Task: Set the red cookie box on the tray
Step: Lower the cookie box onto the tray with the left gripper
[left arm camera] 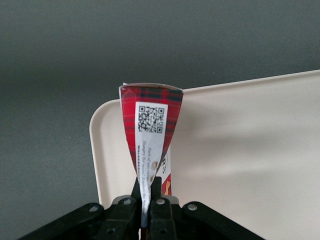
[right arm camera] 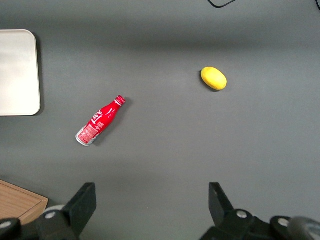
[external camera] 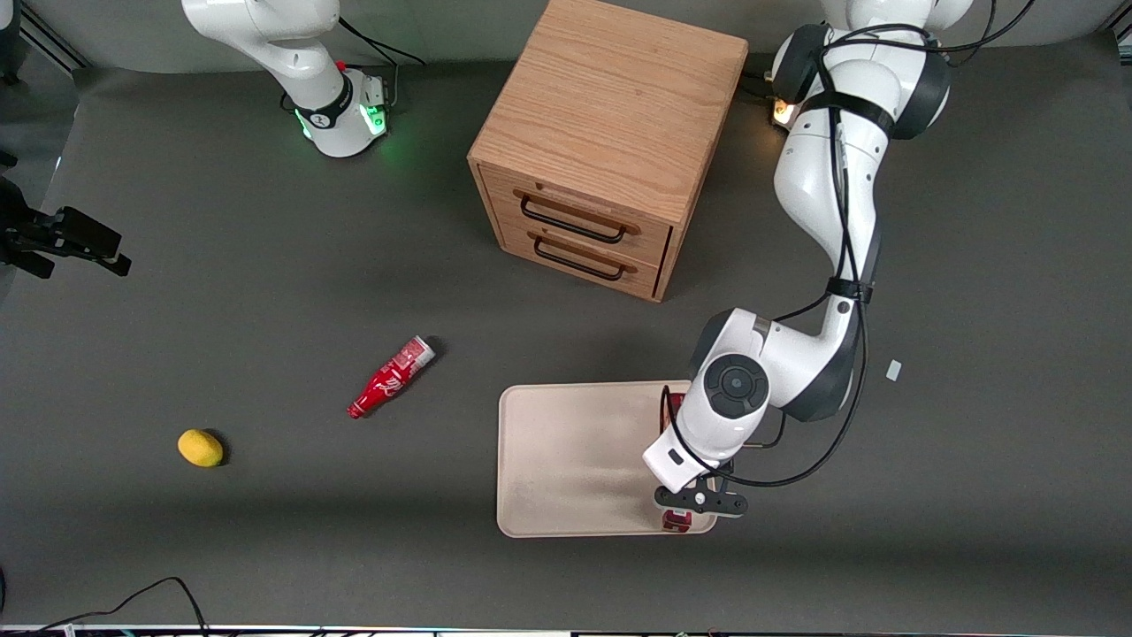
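The red cookie box (left arm camera: 150, 125), dark-red tartan with a white label, sits pinched between the fingers of my left gripper (left arm camera: 146, 192), which is shut on it. In the front view the gripper (external camera: 699, 501) hangs over the cream tray (external camera: 566, 460) at its short side toward the working arm's end. The wrist covers most of the box, and only its two ends (external camera: 677, 522) show. The box runs along that side just inside the tray's rim (left arm camera: 100, 150). Whether it rests on the tray or hangs above it I cannot tell.
A wooden two-drawer cabinet (external camera: 601, 141) stands farther from the front camera than the tray. A small red soda bottle (external camera: 390, 378) and a yellow lemon (external camera: 200, 448) lie toward the parked arm's end. A small white scrap (external camera: 893, 371) lies near the working arm.
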Tool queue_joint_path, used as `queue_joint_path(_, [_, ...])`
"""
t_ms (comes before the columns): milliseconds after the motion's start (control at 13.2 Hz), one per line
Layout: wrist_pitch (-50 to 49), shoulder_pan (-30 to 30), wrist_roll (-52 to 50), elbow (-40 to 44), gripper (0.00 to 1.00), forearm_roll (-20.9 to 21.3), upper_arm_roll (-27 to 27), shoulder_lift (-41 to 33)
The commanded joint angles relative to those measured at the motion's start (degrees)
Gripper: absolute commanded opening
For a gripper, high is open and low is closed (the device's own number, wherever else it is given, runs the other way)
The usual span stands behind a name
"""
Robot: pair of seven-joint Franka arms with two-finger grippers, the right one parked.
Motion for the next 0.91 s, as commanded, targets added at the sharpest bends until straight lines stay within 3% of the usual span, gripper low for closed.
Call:
queue_joint_path(0, [0.1,-0.9,-1.5,2.2,1.0,2.1,0.9,1.2])
queue_joint_path(529, [-1.1,-0.8,-1.5,2.3,1.0,2.1,0.9,0.6])
queue_joint_path(832, [-14.3,0.0,-0.9,2.6,1.0,1.8,0.6,-6.0])
